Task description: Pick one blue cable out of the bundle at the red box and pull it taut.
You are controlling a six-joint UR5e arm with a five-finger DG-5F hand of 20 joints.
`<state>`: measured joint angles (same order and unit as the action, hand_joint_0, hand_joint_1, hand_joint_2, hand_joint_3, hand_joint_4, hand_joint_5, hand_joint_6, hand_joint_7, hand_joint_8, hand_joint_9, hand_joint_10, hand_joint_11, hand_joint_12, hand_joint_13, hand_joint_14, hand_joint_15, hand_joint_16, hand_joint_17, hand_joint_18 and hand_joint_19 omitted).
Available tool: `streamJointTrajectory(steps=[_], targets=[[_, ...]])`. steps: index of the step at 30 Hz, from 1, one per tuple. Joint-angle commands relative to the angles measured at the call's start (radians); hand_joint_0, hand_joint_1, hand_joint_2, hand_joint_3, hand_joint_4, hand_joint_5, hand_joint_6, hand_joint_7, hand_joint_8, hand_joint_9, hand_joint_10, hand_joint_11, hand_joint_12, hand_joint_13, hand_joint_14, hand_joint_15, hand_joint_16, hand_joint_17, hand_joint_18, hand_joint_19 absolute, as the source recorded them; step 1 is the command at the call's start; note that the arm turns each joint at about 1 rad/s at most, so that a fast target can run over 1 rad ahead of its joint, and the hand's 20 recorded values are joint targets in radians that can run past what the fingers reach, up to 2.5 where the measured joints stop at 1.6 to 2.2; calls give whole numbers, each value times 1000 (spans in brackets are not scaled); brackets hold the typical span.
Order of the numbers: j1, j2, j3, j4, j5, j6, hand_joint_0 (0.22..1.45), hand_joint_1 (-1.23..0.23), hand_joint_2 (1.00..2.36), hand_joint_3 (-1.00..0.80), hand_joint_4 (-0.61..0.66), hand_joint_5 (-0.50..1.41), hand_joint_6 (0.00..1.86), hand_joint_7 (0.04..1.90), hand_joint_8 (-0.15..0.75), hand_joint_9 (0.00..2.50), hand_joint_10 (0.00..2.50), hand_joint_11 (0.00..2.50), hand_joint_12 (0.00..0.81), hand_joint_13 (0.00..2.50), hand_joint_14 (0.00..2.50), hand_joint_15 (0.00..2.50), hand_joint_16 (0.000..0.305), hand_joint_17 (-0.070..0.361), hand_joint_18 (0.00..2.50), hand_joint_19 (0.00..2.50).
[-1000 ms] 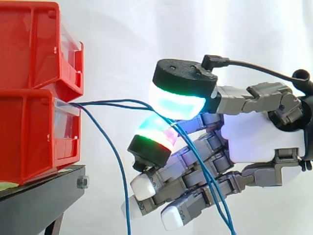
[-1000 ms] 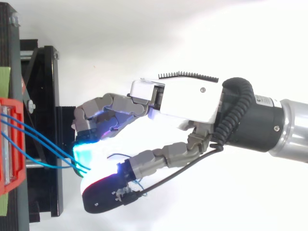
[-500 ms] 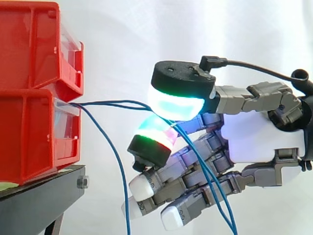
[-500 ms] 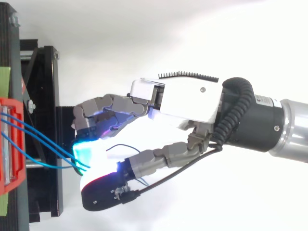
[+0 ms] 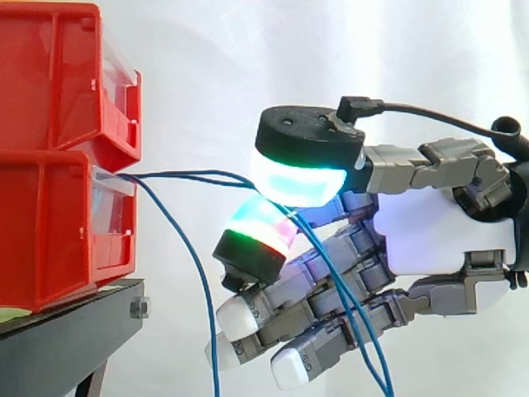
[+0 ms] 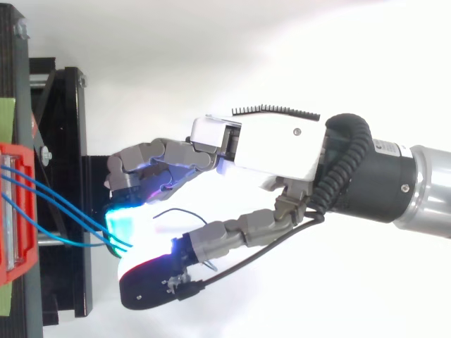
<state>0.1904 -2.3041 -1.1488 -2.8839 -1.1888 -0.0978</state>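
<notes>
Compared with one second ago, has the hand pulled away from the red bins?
No. The hand keeps practically the same gap to the lower red bin, pinching the blue cables.

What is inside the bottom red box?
Blue cables come out of the front of the lower red box, beside its clear panel. Its red walls cover the rest, so where the cables end inside, and anything else in there, cannot be seen.

Arm (image 6: 423, 197) sits level, right of the red box (image 5: 58, 223). Hand (image 5: 430, 231) has thumb pad (image 5: 302, 178) and one fingertip (image 5: 260, 227) pinching the blue cables (image 5: 190, 174), other fingers half curled underneath.
</notes>
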Motion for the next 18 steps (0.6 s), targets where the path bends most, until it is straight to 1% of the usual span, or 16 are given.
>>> streamJointTrajectory(steps=[1, 2, 4, 7, 13, 15, 18], targets=[[0, 0, 0, 0, 0, 3, 686, -843, 1023, -120, 477, -65, 504, 1232, 279, 759, 11, 374, 384, 442, 3, 82, 53, 119, 605, 367], [0, 0, 0, 0, 0, 4, 685, -843, 1024, -118, 487, -65, 504, 1215, 277, 758, 12, 361, 384, 442, 2, 83, 53, 119, 606, 368], [0, 0, 0, 0, 0, 6, 685, -823, 1025, -119, 564, -62, 505, 1081, 268, 777, 9, 301, 379, 453, 0, 75, 53, 118, 617, 368], [0, 0, 0, -2, 0, 6, 684, -816, 1024, -111, 594, -62, 504, 994, 263, 792, 8, 283, 377, 456, 3, 72, 52, 118, 617, 375], [1, 0, 0, 0, 0, 6, 693, -809, 1025, -97, 592, -63, 504, 978, 265, 799, 11, 294, 375, 462, 2, 75, 52, 117, 623, 375], [0, 0, 0, 0, 0, 6, 685, -795, 1024, -99, 540, -67, 505, 993, 268, 800, 9, 301, 377, 462, 3, 86, 52, 118, 624, 375], [1, 0, 0, 0, 0, 6, 651, -780, 1024, -118, 518, -70, 504, 1008, 272, 792, 9, 326, 379, 458, 2, 90, 53, 118, 614, 389]])
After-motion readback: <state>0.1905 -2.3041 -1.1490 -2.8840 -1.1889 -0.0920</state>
